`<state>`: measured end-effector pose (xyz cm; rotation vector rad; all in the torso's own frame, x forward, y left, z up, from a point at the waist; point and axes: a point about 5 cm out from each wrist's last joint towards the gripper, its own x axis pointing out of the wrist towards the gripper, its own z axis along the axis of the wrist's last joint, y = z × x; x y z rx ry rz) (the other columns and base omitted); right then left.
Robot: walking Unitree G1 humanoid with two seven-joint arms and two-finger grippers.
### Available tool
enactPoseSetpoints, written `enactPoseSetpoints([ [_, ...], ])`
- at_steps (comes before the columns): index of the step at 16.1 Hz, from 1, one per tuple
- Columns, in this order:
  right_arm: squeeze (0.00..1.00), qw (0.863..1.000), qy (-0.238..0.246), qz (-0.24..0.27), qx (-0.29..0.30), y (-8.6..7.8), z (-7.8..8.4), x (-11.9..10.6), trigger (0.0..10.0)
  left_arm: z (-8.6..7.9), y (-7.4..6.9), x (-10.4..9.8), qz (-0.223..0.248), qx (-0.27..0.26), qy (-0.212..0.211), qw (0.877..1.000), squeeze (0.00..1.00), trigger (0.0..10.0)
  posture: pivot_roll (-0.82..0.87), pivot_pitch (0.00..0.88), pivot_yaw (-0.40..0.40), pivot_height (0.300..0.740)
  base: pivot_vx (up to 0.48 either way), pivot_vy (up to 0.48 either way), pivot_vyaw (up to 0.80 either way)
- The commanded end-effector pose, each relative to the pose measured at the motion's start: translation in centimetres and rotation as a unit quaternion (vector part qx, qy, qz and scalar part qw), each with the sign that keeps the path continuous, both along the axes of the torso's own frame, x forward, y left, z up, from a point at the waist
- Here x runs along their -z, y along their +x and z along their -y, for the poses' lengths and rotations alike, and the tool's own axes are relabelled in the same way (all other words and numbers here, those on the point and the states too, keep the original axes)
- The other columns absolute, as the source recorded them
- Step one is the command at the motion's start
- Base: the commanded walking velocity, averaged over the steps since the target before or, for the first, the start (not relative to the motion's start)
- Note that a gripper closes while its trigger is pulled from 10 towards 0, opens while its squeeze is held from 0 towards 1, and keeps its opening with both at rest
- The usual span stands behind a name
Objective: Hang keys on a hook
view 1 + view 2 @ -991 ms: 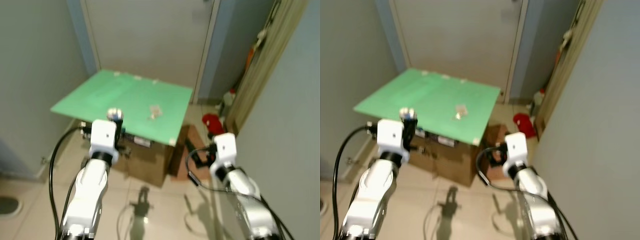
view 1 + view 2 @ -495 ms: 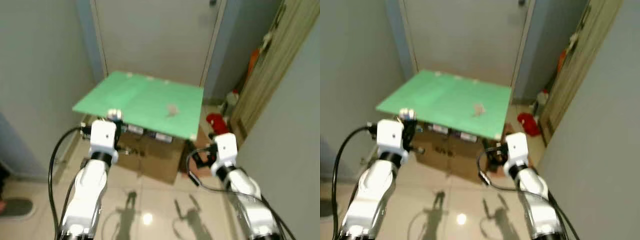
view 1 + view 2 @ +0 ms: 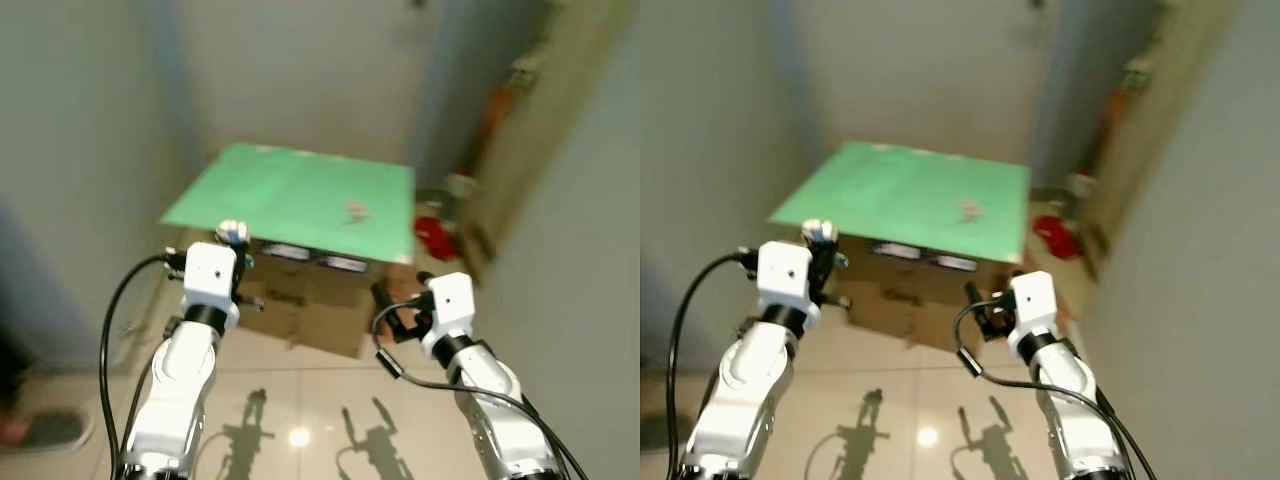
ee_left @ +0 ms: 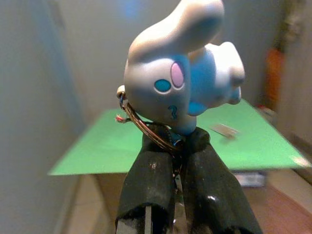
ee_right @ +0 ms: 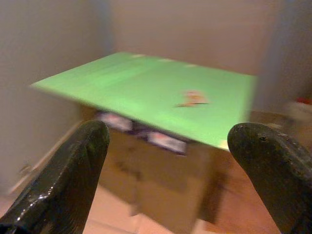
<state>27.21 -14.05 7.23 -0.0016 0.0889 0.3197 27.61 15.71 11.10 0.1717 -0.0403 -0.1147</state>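
You face a grey door at the end of a narrow space, with grey walls to either side; the head views are blurred. Pale glossy floor tiles run beneath you and show the shadows of both arms.

In front of the door a green board lies flat on top of a cardboard box, overhanging it on all sides you can see. Near the board's right edge, about halfway back, lies a small pale scrap; what it is cannot be told. Past the board's right edge, on the floor by the right wall, sits something red, with a white and orange shape behind it, both too blurred to name.

Your left gripper is raised in front of the board's near left corner, its two fingers pressed together on the ring of the keys. A white and blue rabbit charm on that ring stands up above the fingertips; in the head view it shows as a pale blob atop the wrist.

Your right gripper is held low off the board's near right corner, its fingers spread wide with nothing between them.
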Motion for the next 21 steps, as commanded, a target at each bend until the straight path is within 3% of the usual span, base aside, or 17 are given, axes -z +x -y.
enactPoseSetpoints([
  [1, 0.0, 0.999, 0.018, 0.023, 0.041, 0.0, 1.5, -0.9, 10.0, -1.1, -0.5, 2.0, -0.05, -0.017, 0.01, 0.999, 0.0, 0.0, -0.03, 0.0, 0.012, 0.74, 0.0, 0.0, -0.56],
  [3, 0.0, 0.997, 0.025, 0.028, 0.061, -0.3, 1.7, -0.8, 10.0, -1.3, -0.5, 2.0, -0.049, -0.015, 0.008, 0.999, 0.0, 0.0, -0.03, 0.0, 0.02, 0.74, 0.0, 0.0, -0.57],
  [10, 0.0, 0.998, 0.018, 0.023, 0.062, -0.5, 1.4, -0.2, 10.0, 0.2, -0.2, 1.2, -0.024, 0.034, 0.02, 0.999, 0.0, 0.0, -0.04, 0.0, 0.027, 0.74, 0.0, 0.0, -0.56],
  [13, 0.0, 0.998, 0.012, 0.014, 0.053, -0.6, 1.4, 0.3, 10.0, 1.1, -0.6, 1.0, -0.004, 0.085, 0.042, 0.996, 0.0, 0.0, -0.03, 0.0, 0.019, 0.74, 0.0, -0.48, -0.57],
  [15, 0.0, 0.998, 0.011, 0.011, 0.053, -0.7, 1.5, 0.4, 10.0, 1.6, -0.9, 0.9, -0.006, 0.106, 0.021, 0.994, 0.0, 0.0, -0.04, 0.0, 0.019, 0.74, 0.0, -0.48, -0.56],
  [16, 0.0, 0.998, 0.01, 0.008, 0.053, -0.7, 1.6, 0.6, 10.0, 2.0, -0.8, 0.7, -0.012, 0.11, -0.008, 0.994, 0.0, 0.0, -0.04, 0.0, 0.018, 0.74, 0.0, -0.431, -0.55],
  [21, 0.0, 0.999, -0.003, 0.009, 0.05, -0.6, 1.6, 0.8, 10.0, 2.0, -0.6, 0.7, -0.007, 0.114, -0.001, 0.993, 0.0, 0.0, -0.04, 0.0, 0.017, 0.736, -0.109, -0.242, -0.33],
])
